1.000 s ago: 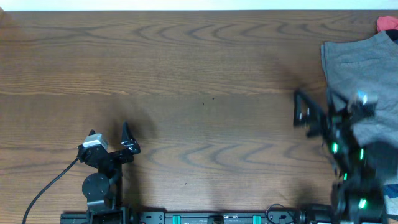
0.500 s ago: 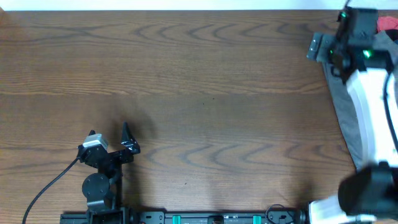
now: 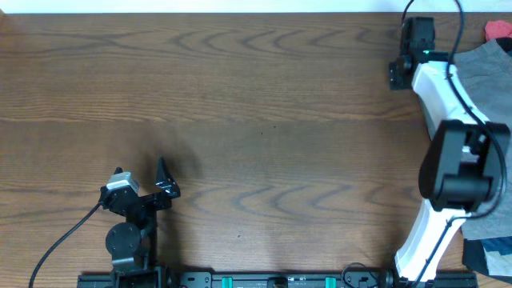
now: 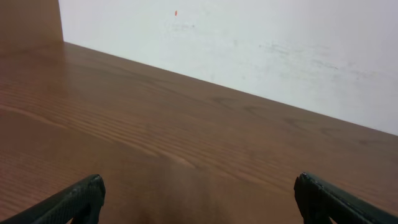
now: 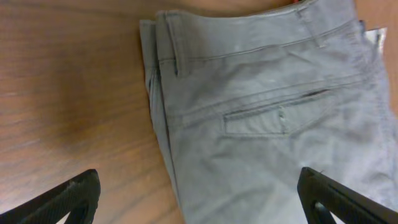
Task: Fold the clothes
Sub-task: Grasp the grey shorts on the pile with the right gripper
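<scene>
Grey trousers (image 3: 485,84) lie at the table's right edge, mostly hidden by my right arm in the overhead view. The right wrist view shows their waistband, belt loops and a back pocket (image 5: 261,118), with the left side edge lying on the wood. My right gripper (image 3: 405,61) is open and empty, reaching to the far right corner, its fingers (image 5: 199,199) spread over the trousers' edge. My left gripper (image 3: 164,182) rests at the front left, open and empty, with its fingers (image 4: 199,199) over bare wood.
A red cloth (image 3: 498,30) lies at the far right corner behind the trousers. A blue cloth (image 3: 490,258) shows at the front right edge. A white wall (image 4: 249,43) stands beyond the table's far edge.
My right arm has swung from the front right up to the far right corner, over the grey trousers. The left arm has not moved.
</scene>
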Robot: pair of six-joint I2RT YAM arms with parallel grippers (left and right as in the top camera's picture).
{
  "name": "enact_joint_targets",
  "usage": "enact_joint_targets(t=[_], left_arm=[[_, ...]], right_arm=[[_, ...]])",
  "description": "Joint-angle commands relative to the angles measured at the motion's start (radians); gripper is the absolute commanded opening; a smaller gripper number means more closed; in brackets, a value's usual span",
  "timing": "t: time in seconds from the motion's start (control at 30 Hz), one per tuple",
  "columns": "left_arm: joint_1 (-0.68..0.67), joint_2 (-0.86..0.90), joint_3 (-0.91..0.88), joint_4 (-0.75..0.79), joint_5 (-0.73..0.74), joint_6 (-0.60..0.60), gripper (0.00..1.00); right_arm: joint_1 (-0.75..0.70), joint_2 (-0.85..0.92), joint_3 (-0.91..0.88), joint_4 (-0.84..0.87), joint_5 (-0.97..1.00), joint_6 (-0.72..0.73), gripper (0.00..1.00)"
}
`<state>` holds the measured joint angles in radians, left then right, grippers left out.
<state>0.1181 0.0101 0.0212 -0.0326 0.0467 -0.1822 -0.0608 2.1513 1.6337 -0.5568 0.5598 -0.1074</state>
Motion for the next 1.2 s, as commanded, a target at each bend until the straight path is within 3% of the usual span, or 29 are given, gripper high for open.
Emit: enact_joint_targets(t=[0.0,0.1,0.4,0.5,0.6,0.67,0.73,0.87,1.07,1.17], left_arm=[[0.005,-0.006,-0.017,-0.036,-0.009,0.013,0.98],[0.005,-0.006,-0.017,-0.036,-0.009,0.013,0.98],[0.005,-0.006,-0.017,-0.036,-0.009,0.013,0.98],[0.005,-0.006,-0.017,-0.036,-0.009,0.013,0.98],[0.005,-0.006,-0.017,-0.036,-0.009,0.013,0.98],[0.005,-0.006,-0.017,-0.036,-0.009,0.013,0.98],[0.005,-0.006,-0.017,-0.036,-0.009,0.013,0.98],[0.005,-0.006,-0.017,-0.036,-0.009,0.013,0.98],[0.005,-0.006,-0.017,-0.036,-0.009,0.013,0.98],[0.005,-0.006,-0.017,-0.036,-0.009,0.013,0.98]], right_arm=[[-0.016,0.063,0.023,0.041,0.065,-0.037,0.97],[-0.019,0.11,0.023,0.081,0.07,-0.042,0.91],[-0.042,0.216,0.023,0.161,0.114,-0.1,0.88],[-0.052,0.232,0.023,0.165,0.117,-0.1,0.69],[-0.06,0.233,0.023,0.165,0.117,-0.1,0.6],[-0.063,0.233,0.023,0.164,0.117,-0.1,0.42],[-0.063,0.233,0.023,0.159,0.118,-0.1,0.17],[-0.059,0.233,0.023,0.149,0.147,-0.079,0.01],[-0.042,0.212,0.042,0.132,0.377,0.094,0.01],[-0.037,0.158,0.042,0.114,0.394,0.134,0.01]])
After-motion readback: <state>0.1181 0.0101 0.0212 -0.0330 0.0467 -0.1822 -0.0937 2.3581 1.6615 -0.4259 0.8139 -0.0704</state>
